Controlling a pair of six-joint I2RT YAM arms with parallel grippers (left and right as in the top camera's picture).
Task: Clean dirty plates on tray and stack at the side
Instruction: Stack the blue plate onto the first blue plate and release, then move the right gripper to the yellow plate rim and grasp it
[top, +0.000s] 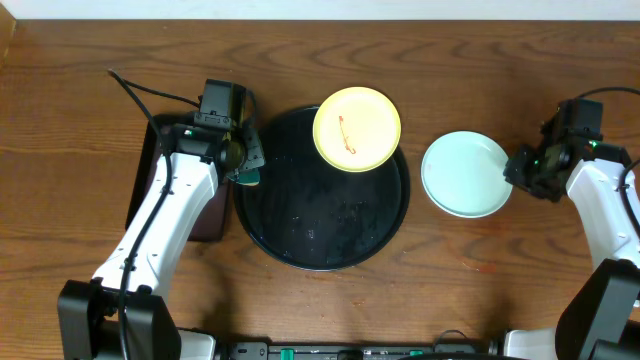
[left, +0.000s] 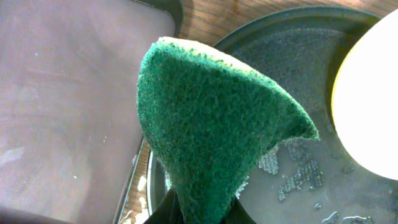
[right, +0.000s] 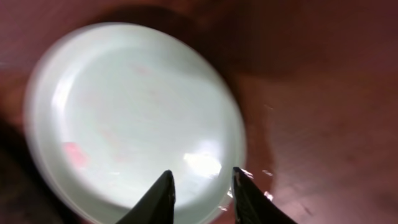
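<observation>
left pincer is clamped on a green sponge at the left rim of the black tray. the yellow plate — red streak on it — lies at the tray's far edge. the mint plate sits on the desk beside the tray. the right pincer is over its edge, fingers parted — holding nothing.

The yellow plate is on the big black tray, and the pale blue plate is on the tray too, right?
Not quite. The yellow plate is on the black tray, but the pale blue plate is off it, on the wooden table just to the tray's right. The overhead view shows this.
</observation>
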